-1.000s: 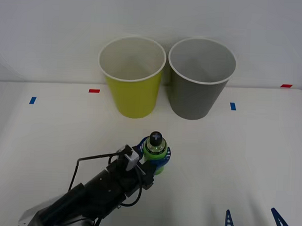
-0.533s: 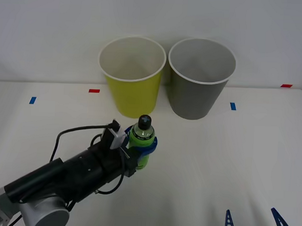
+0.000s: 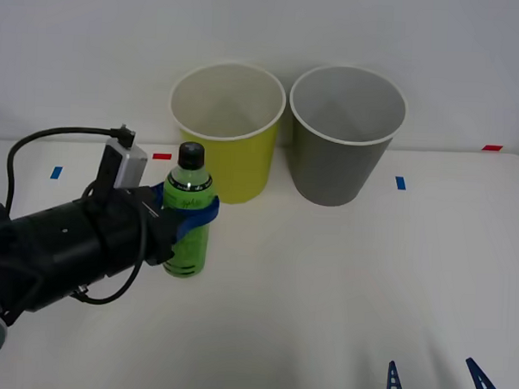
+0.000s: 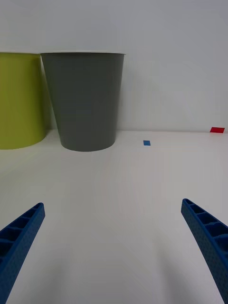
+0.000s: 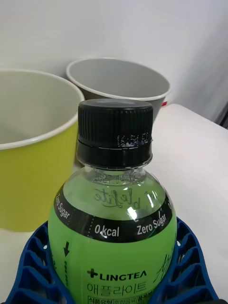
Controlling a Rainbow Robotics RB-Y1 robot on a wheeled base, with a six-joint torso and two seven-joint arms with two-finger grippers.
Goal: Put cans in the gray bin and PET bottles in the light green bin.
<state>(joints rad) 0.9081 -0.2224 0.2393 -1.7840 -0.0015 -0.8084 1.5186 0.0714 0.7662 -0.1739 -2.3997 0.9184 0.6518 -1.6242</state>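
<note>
Since earlier frames, left gripper (image 3: 190, 210) raised and carried PET bottle (image 3: 188, 221) leftward, away from table centre. Blue fingers clamped around bottle, held upright above table (image 3: 342, 284), just left-front of light green bin (image 3: 228, 128). Gray bin (image 3: 345, 134) adjacent, right. Right gripper (image 4: 114, 247) low at near edge, fingers apart.

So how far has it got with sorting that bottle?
Nothing has been binned yet. The left gripper is shut on the bottle, holding it upright in front of the light green bin. Left to do: drop it inside. The gray bin stands alongside; the right gripper waits open, low by the table's near edge.
</note>
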